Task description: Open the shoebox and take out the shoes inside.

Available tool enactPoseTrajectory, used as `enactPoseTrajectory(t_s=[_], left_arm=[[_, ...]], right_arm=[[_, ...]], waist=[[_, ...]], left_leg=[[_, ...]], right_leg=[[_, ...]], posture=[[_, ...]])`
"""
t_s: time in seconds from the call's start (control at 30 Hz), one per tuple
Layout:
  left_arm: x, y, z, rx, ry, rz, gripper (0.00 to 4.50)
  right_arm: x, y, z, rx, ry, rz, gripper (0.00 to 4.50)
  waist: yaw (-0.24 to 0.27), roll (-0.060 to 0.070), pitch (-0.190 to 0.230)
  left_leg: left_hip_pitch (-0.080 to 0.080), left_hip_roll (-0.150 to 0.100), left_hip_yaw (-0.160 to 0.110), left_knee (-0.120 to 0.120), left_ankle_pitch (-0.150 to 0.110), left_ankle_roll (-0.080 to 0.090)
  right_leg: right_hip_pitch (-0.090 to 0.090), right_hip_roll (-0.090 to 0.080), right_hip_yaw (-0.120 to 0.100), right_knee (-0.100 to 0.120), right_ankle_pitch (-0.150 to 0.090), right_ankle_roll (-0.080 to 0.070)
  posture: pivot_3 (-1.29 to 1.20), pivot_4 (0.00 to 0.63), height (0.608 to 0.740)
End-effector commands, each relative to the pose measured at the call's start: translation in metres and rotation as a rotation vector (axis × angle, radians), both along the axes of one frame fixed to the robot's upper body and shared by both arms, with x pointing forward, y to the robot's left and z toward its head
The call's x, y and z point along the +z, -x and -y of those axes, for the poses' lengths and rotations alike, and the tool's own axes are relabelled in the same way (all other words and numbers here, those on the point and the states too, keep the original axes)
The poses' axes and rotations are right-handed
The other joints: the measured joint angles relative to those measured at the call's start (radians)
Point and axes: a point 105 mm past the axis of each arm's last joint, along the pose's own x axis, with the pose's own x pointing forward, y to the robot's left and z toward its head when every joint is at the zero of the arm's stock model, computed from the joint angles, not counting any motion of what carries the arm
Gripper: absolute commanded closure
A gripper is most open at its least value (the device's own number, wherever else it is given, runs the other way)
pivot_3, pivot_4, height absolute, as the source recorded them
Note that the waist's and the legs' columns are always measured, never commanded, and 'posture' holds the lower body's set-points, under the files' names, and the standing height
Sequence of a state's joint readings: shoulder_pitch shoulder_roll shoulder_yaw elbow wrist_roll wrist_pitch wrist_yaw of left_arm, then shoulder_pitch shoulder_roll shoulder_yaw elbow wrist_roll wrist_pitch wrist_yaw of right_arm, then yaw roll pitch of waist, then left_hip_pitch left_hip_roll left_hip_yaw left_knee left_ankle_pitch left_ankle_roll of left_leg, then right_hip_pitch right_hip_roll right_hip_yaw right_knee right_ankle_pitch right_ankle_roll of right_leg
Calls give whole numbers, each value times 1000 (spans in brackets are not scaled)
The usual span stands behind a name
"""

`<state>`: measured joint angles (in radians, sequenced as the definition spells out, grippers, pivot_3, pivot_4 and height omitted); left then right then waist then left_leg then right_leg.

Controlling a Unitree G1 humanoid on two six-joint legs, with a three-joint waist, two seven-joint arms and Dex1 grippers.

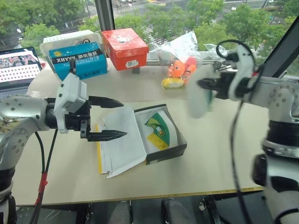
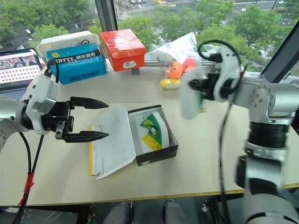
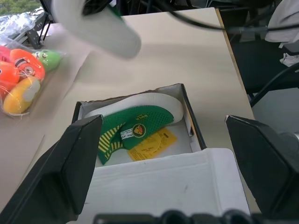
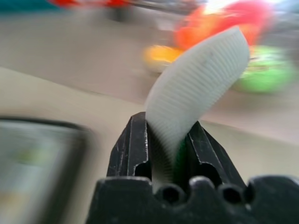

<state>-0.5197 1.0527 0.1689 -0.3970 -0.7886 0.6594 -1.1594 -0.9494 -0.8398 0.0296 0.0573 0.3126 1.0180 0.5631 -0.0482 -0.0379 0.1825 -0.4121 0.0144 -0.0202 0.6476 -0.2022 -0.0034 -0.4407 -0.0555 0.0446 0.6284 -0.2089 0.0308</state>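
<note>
**One shoe lifted out, its partner waiting in the open box**

The flat cardboard shoebox point(image 1: 161, 140), dark-sided and white inside, sits on the pale worktop point(image 1: 210, 158) with its lid point(image 1: 119, 142) folded fully back toward the robot's left. That exposes the interior, so a tool can reach in from above.

The right tool point(image 4: 170, 154) is clamped on one small green knit shoe point(image 1: 200, 97) by its white ribbed sole, holding it well above the worktop and to the right of the box, near the clear bag of orange and green plastic toys point(image 1: 180, 67). Gripping the sole edge probably gives the two black fingers a firm, thin ridge to pinch.

The left tool point(image 1: 110, 119) hangs wide open and empty well above the folded-back lid, its fingers pointing toward the box. The second green shoe point(image 3: 135, 128) with yellow stripes lies on its side inside the box, beside a yellow tag point(image 3: 152, 144), just ahead of those fingers and not touched. Judging by this, the left tool is well placed either to steady the lid or to reach for the remaining shoe.
</note>
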Motion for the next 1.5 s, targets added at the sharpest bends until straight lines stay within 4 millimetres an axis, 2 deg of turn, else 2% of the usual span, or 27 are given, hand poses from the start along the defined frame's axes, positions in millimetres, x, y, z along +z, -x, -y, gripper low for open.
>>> enactPoseTrajectory(t_s=[0.03,0.1,0.17,0.27,0.3,0.4,0.47,0.5,0.6,0.67,0.7,0.73,0.77,0.8,0.93,1.0,1.07,1.13,1.3,1.4,1.5], left_arm=[[8,5,1,-14,-26,35,0],[6,6,1,-3,-35,30,0],[5,7,1,5,-36,27,0],[3,10,2,16,-39,21,0],[2,10,2,27,-38,26,0],[1,9,1,49,-39,36,0],[-2,8,1,71,-37,45,0],[-3,8,1,79,-34,46,0],[-9,11,3,85,-24,39,0],[-11,12,4,88,-21,36,0],[-12,12,4,89,-21,35,0],[-12,11,4,91,-23,36,0],[-12,11,4,92,-25,36,0],[-12,10,4,92,-25,37,0],[-12,10,6,85,-26,38,0],[-12,10,6,82,-25,37,0],[-13,9,7,80,-24,35,0],[-14,7,8,79,-29,38,0],[-14,4,13,73,-18,46,0],[-15,4,15,70,-16,45,0],[-15,1,13,93,-36,70,0]], right_arm=[[0,-11,6,30,424,161,4052],[-19,-23,15,24,661,190,4052],[-34,-31,14,51,769,208,4052],[-65,-43,0,117,887,226,4052],[-82,-45,-10,160,906,214,4052],[-107,-46,-27,239,891,179,4052],[-113,-43,-39,283,801,142,3111],[-116,-41,-44,294,750,115,2897],[-111,-37,-52,286,578,32,1780],[-101,-32,-56,301,497,-2,1182],[-96,-30,-58,309,460,-14,726],[-87,-26,-62,323,409,-27,535],[-81,-23,-65,333,374,-37,148],[-72,-19,-69,345,318,-53,20],[-39,4,-93,439,110,-106,20],[-23,9,-102,431,-6,-137,20],[-10,21,-119,465,-143,-223,20],[-7,38,-136,532,-228,-342,20],[-20,69,-170,668,-244,-453,20],[-40,73,-174,654,-189,-492,20],[-58,71,-168,577,-81,-496,20]], waist=[[-13,0,0],[-24,0,0],[-27,0,0],[-28,0,0],[-28,0,0],[-24,0,0],[-21,0,0],[-20,0,0],[-19,0,0],[-17,0,0],[-16,0,1],[-14,0,0],[-12,0,1],[-11,0,0],[-10,0,1],[-10,0,1],[-12,0,1],[-12,0,1],[0,0,0],[6,0,0],[5,0,0]], left_leg=[[1,1,1,0,0,0],[3,1,3,0,0,0],[6,1,5,0,0,0],[6,1,6,0,0,0],[6,1,7,0,0,0],[6,1,7,0,0,0],[5,1,7,0,0,0],[5,1,8,0,0,0],[5,0,8,1,0,0],[5,0,8,1,0,0],[5,0,8,1,0,0],[6,0,8,2,0,0],[6,1,8,2,0,0],[6,1,8,2,0,0],[6,1,8,3,0,0],[6,1,8,3,0,0],[6,1,8,3,0,0],[7,2,8,3,0,0],[6,1,8,3,0,0],[5,1,8,3,0,0],[5,1,8,4,0,0]], right_leg=[[0,0,1,0,0,0],[1,0,3,2,0,0],[1,1,5,3,0,0],[0,2,8,4,1,0],[0,2,9,5,1,0],[0,2,11,4,1,0],[-1,2,11,4,3,-2],[0,2,11,3,6,-5],[1,1,12,2,7,-5],[1,1,12,3,7,-4],[1,1,12,3,7,-4],[1,1,12,3,7,-4],[1,2,12,4,7,-4],[1,2,12,4,7,-4],[1,2,12,4,6,-3],[1,2,12,4,6,-3],[1,2,12,4,6,-3],[1,2,12,5,7,-5],[1,2,11,4,8,-5],[1,2,11,4,8,-5],[1,1,11,4,7,-4]], posture=[[0,150,740],[0,150,740],[0,150,740],[0,150,740],[0,150,740],[0,150,740],[0,150,740],[0,150,740],[0,150,740],[0,150,740],[0,150,740],[0,150,740],[0,150,740],[0,150,740],[0,150,740],[0,150,740],[0,150,740],[0,150,740],[0,150,740],[0,150,740],[0,150,740]])
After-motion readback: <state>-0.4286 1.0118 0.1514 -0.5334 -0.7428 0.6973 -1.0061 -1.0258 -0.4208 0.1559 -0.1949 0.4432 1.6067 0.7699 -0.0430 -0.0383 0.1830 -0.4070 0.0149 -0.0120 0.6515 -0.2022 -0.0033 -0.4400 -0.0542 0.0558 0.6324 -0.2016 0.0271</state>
